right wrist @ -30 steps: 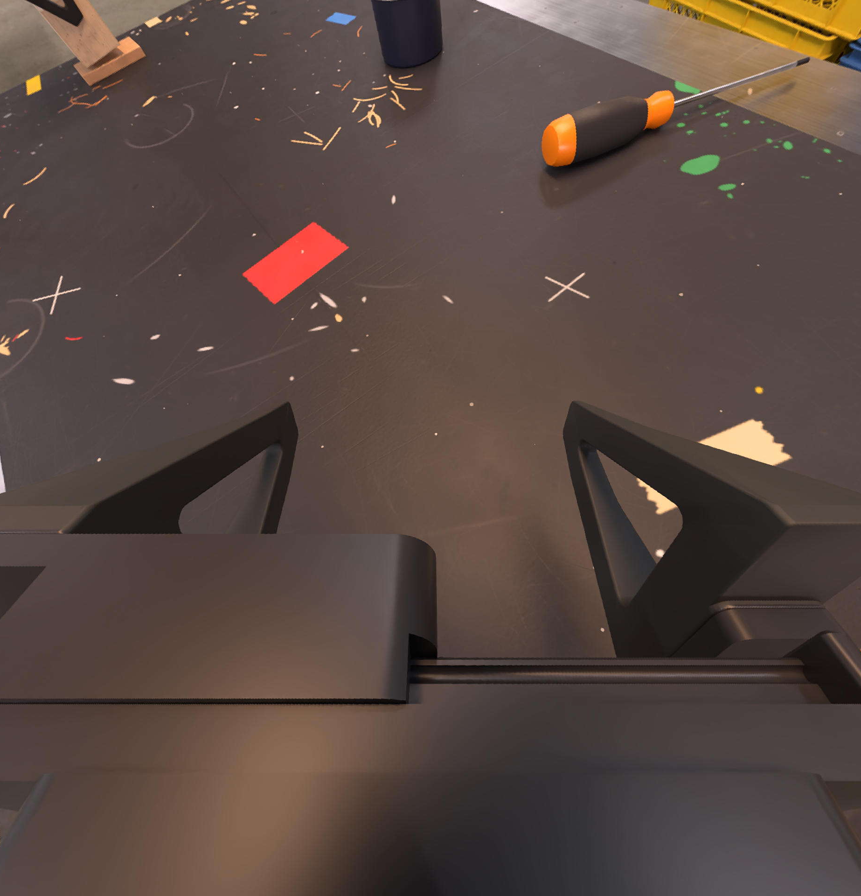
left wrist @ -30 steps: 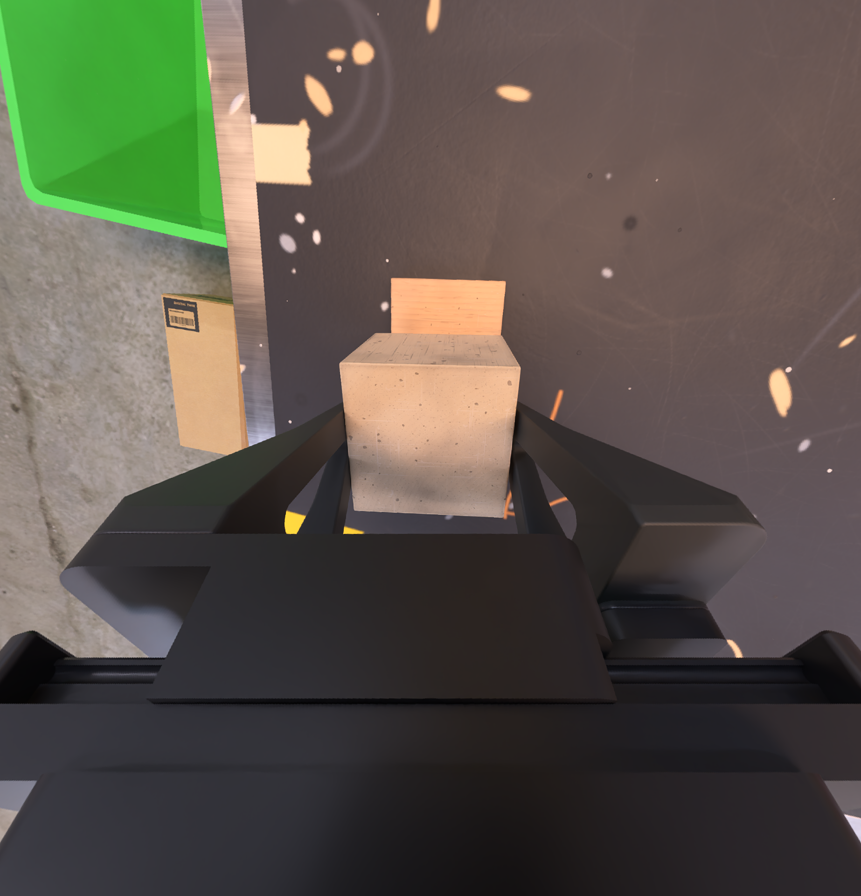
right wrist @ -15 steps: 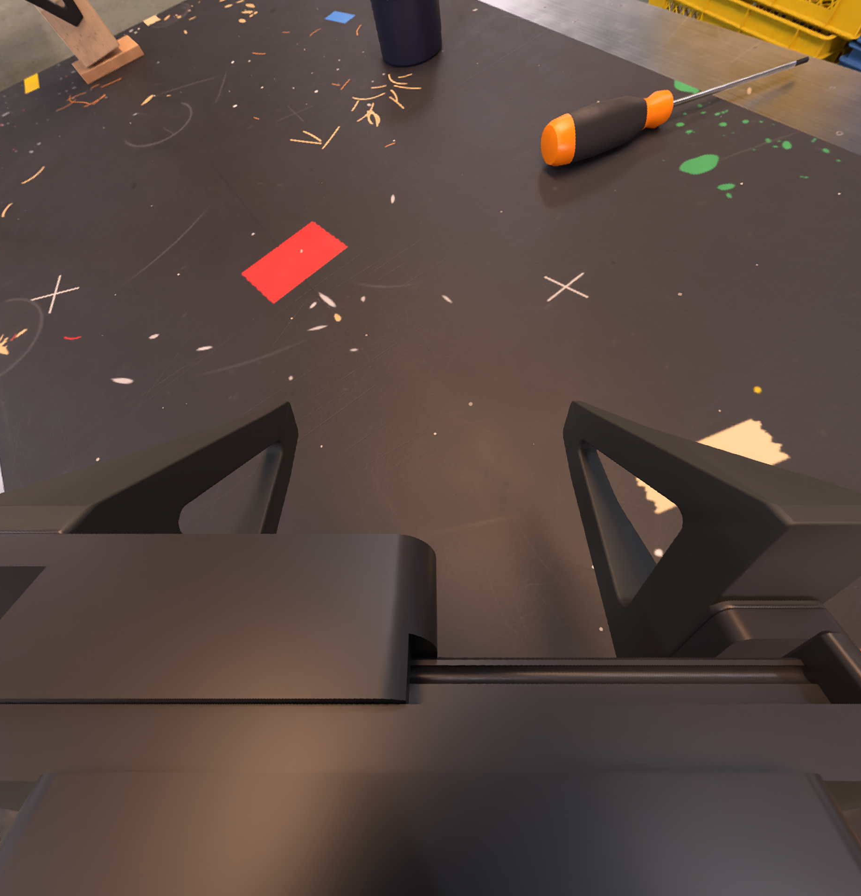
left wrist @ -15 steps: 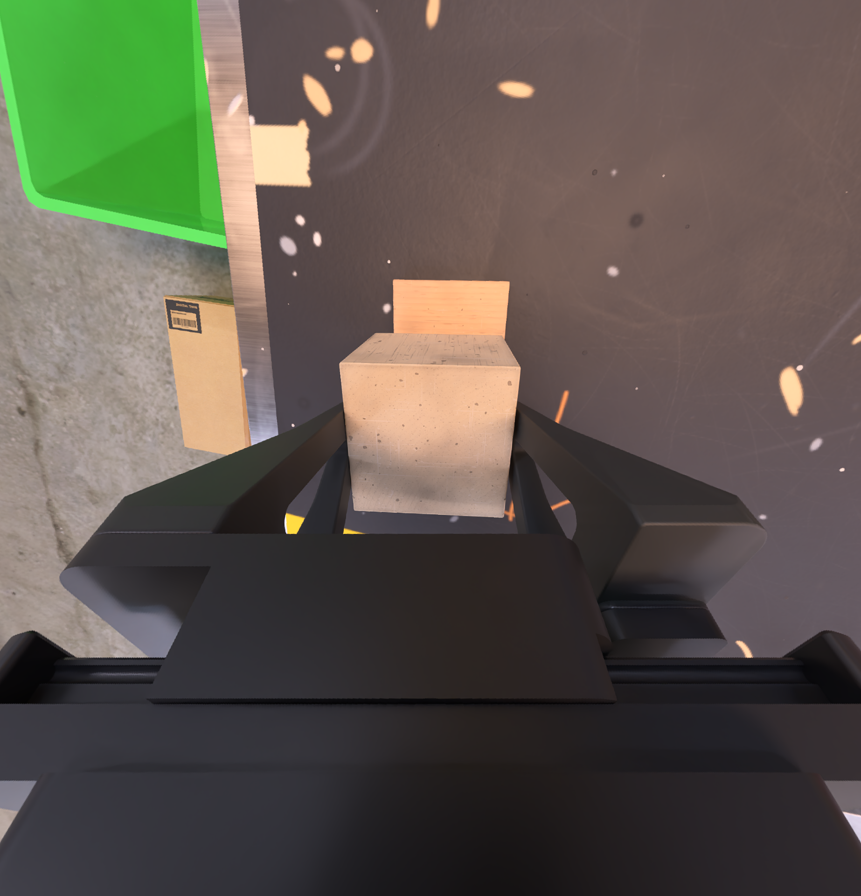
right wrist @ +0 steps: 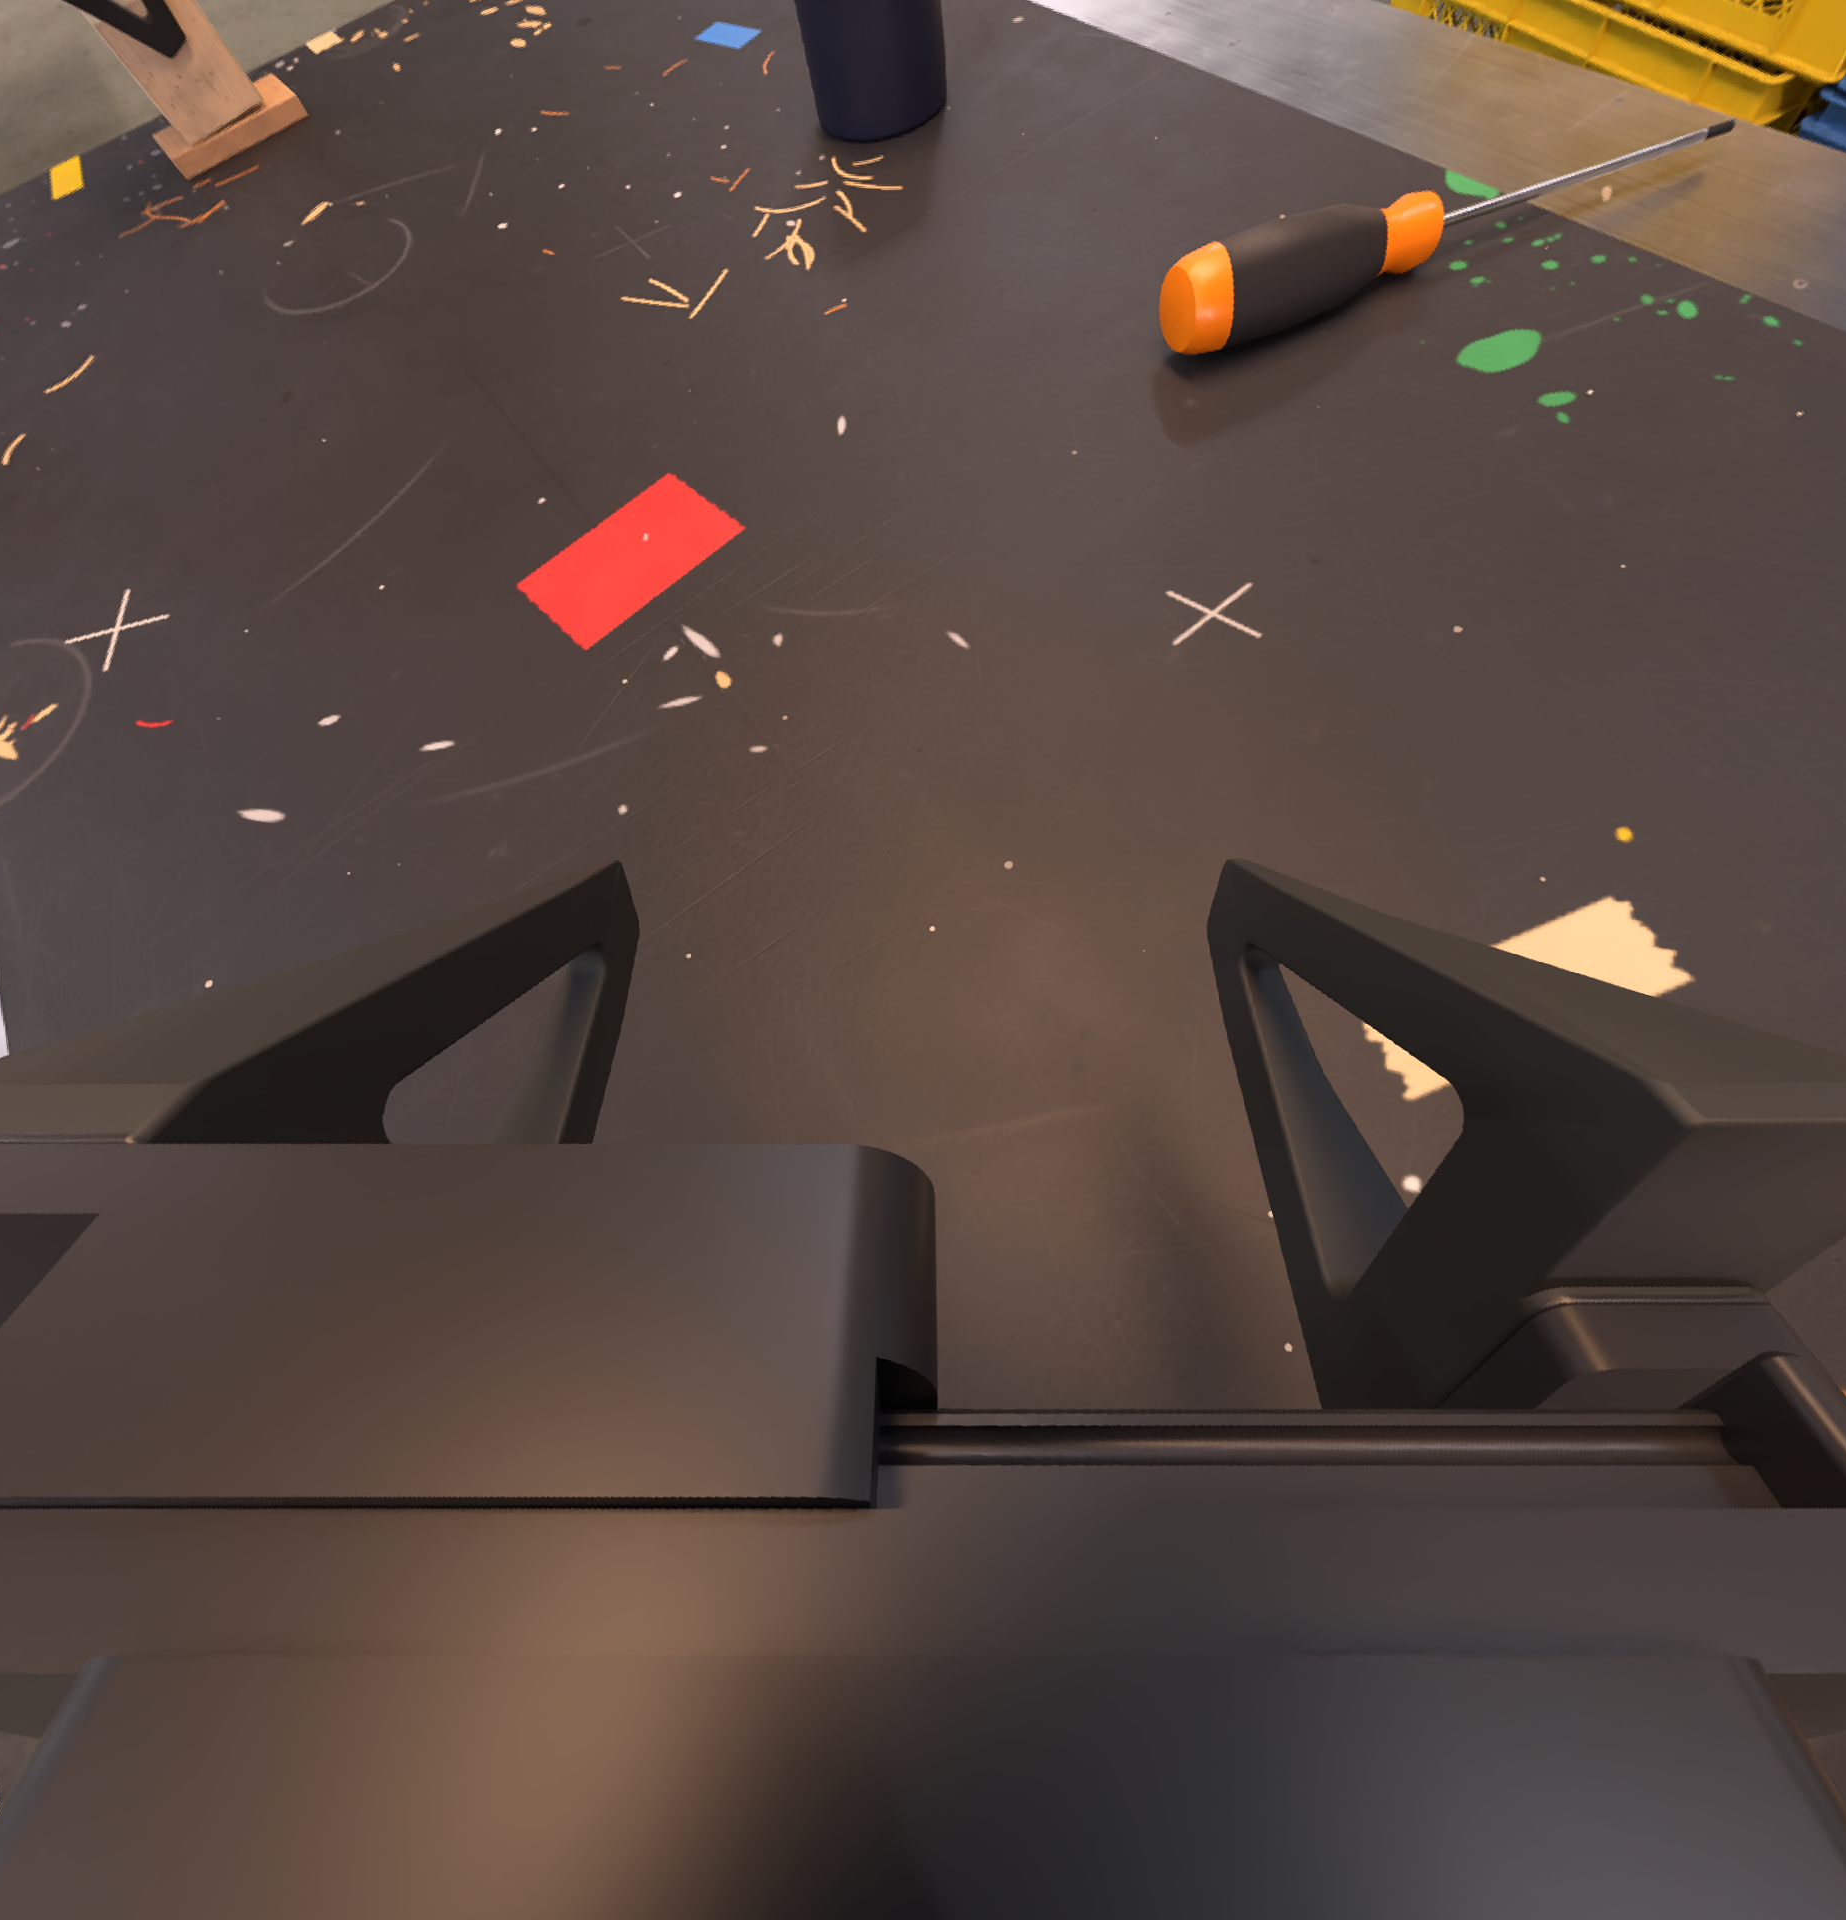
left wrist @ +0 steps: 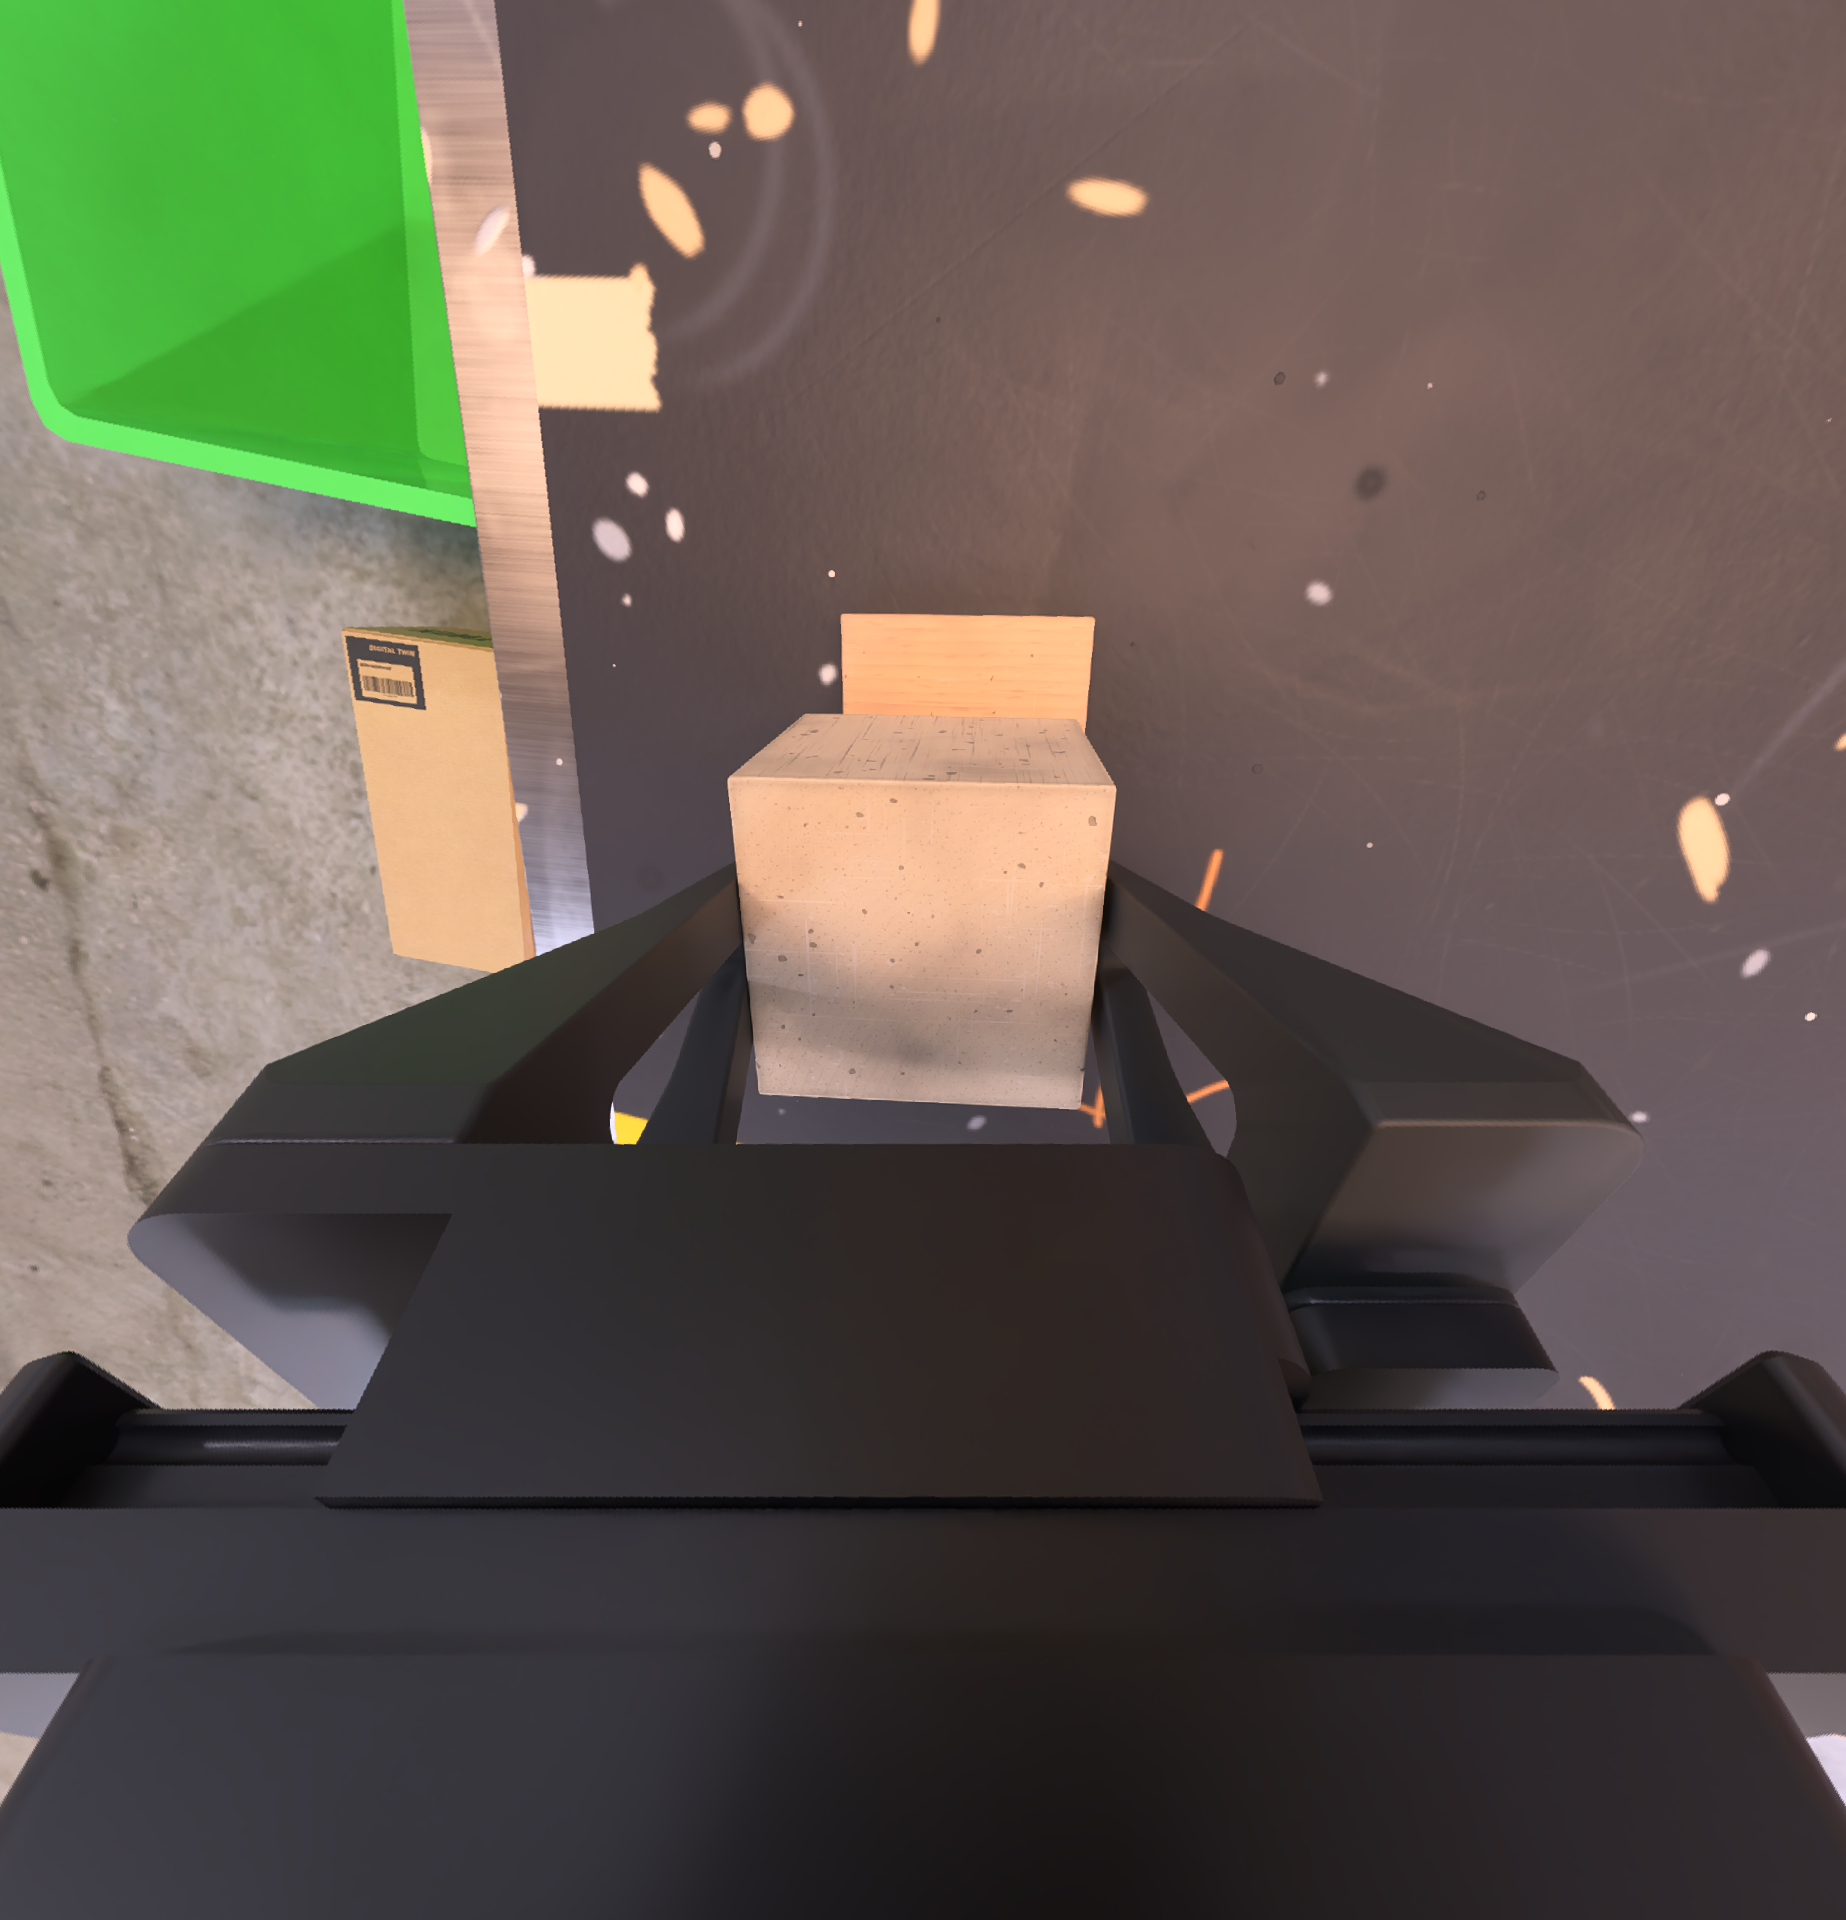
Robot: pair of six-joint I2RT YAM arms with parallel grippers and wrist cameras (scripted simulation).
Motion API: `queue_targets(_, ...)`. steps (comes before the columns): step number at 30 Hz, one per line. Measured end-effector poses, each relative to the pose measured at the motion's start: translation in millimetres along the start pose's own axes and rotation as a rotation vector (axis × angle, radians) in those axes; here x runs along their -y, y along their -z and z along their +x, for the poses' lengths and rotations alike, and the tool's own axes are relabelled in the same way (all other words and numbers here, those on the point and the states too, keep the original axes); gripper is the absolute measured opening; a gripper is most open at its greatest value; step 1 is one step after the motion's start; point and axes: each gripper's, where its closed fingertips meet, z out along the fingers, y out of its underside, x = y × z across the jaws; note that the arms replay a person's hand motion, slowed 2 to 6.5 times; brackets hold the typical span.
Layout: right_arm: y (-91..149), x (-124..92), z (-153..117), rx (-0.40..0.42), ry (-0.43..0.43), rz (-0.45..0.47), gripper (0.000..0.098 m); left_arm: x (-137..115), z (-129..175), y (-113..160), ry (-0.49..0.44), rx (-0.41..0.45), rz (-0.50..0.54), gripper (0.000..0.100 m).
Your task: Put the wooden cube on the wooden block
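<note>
Left wrist view: jaws pinching wooden cube [left wrist: 919, 935] above wooden block [left wrist: 966, 665]; right jaws spread, empty.

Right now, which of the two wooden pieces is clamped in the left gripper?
The paler, speckled wooden cube, pinched between the left gripper fingers. The flatter, orange-toned wooden block lies beyond it on the table, untouched.

Workshop, paint-spattered bench [right wrist: 1002, 727], screwdriver [right wrist: 1298, 272]

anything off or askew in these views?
Nothing stands out. The left pincer holds the wooden cube squarely, with the wooden block just beyond it. The right pincer is open and empty; the screwdriver lies flat on the table.
</note>
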Motion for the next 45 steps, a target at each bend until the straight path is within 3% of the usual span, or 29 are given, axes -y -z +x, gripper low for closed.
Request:
queue_targets(17, 0.0, -0.5, 0.1, -0.001, -0.004, -0.003, 0.0940, 2.2, 0.2, -1.9, -0.007, -0.010, 0.007, 0.053)
queue_targets(22, 0.0, -0.5, 0.0, -0.001, -0.007, -0.003, 0.0940, 4.4, -0.8, 0.4, -0.005, -0.011, 0.024, 0.083)
queue_targets(27, 0.3, -0.3, -1.0, 0.001, -0.010, -0.003, 0.0940, 6.6, -2.7, 10.2, -0.007, -0.011, 0.044, 0.087)
queue_targets(32, 1.8, 2.3, -2.2, -0.001, -0.002, -0.002, 0.0940, 14.4, -7.4, 32.7, -0.004, 0.003, 0.101, 0.090)
queue_targets(38, 3.8, 4.9, -3.8, -0.005, 0.015, -0.001, 0.0940, 32.1, -7.5, 77.0, -0.006, 0.012, 0.239, 0.093)
queue_targets(45, 6.4, 4.6, -3.9, -0.007, 0.011, 0.004, 0.0940, 56.3, 25.4, 136.7, -0.073, -0.029, 0.427, 0.094)
